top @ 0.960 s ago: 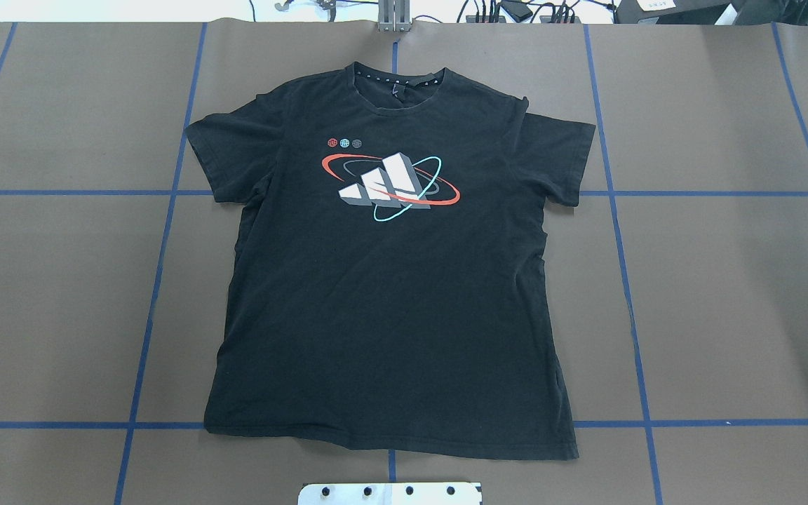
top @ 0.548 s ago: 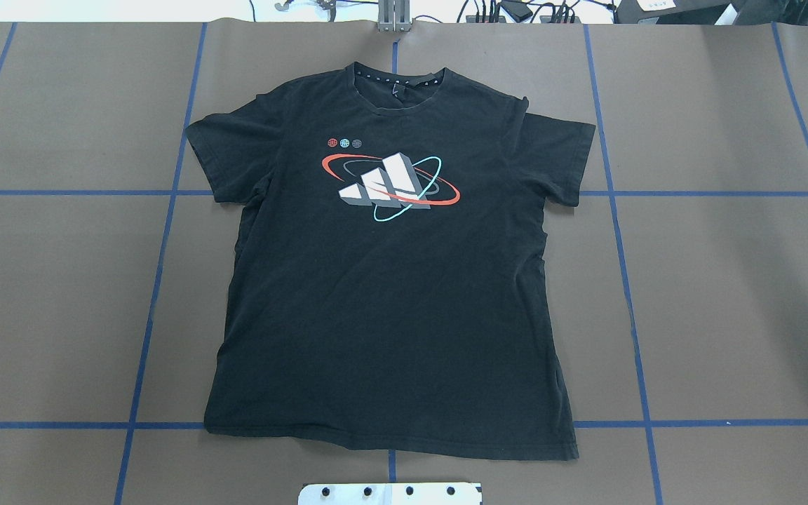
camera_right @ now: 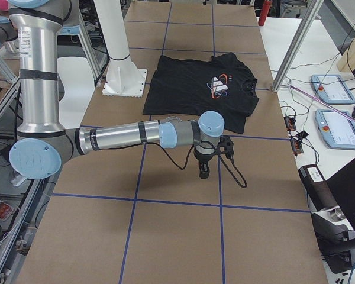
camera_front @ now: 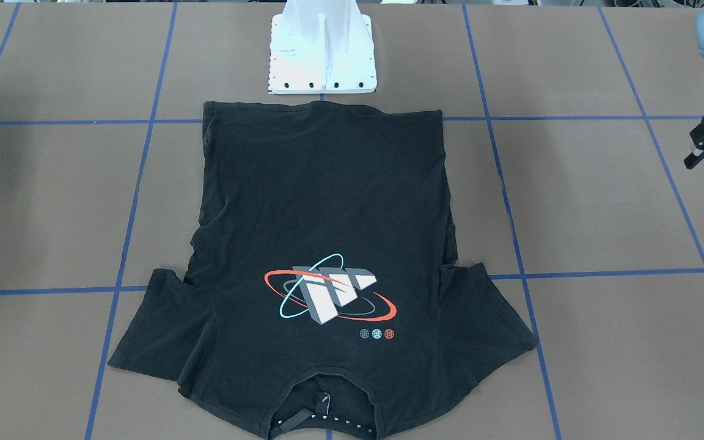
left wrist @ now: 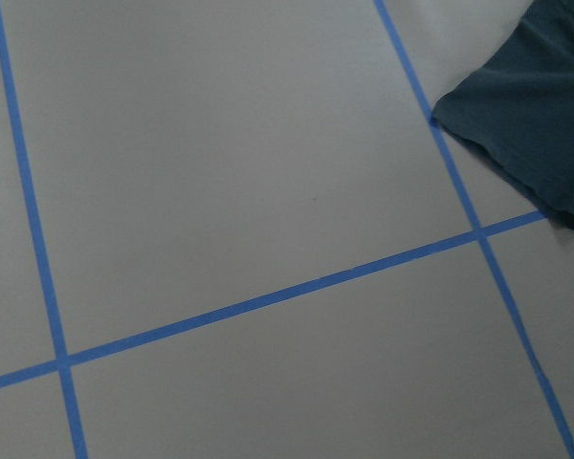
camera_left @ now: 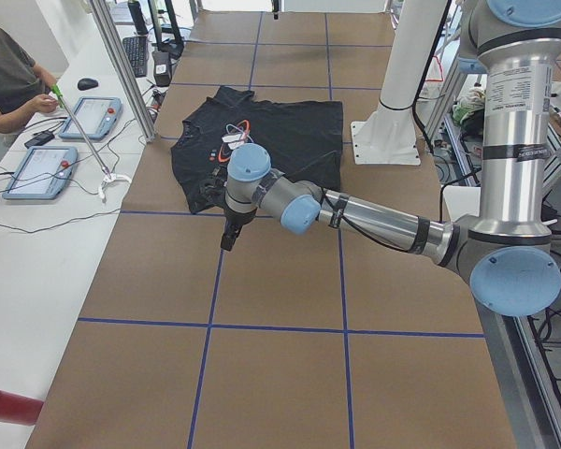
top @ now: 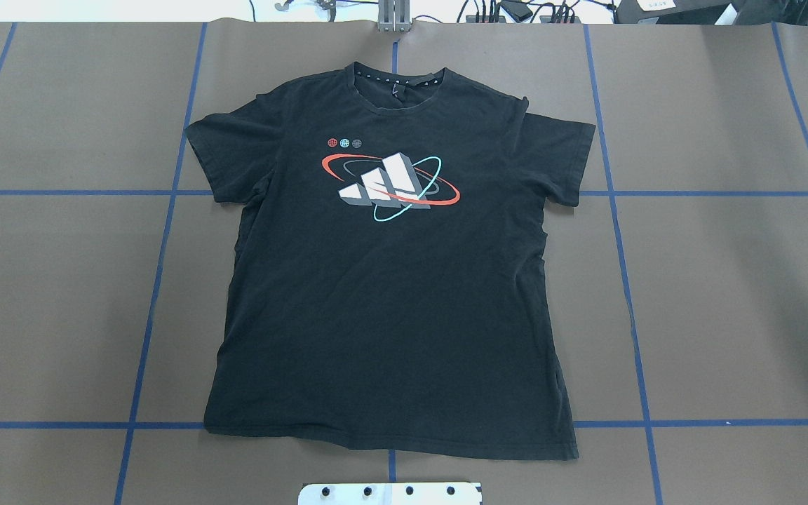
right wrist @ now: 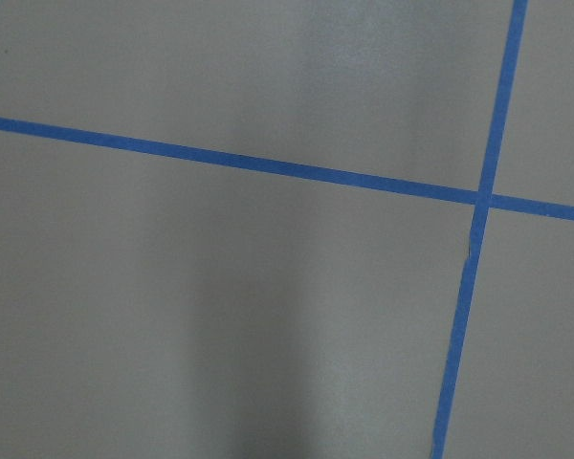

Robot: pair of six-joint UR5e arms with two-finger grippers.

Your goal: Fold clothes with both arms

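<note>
T-shirt (top: 390, 294) lies flat on table (top: 726, 294).

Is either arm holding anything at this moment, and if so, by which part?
Nothing is held. The T-shirt lies flat, spread out; the left gripper and right gripper hang over bare table, apart from it.

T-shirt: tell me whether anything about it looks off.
The T-shirt lies flat, print up, but slightly askew. Its hem slants against the tape line, lower on the overhead view's right. The sleeve on that side is creased over at the shoulder. No damage shows.
</note>
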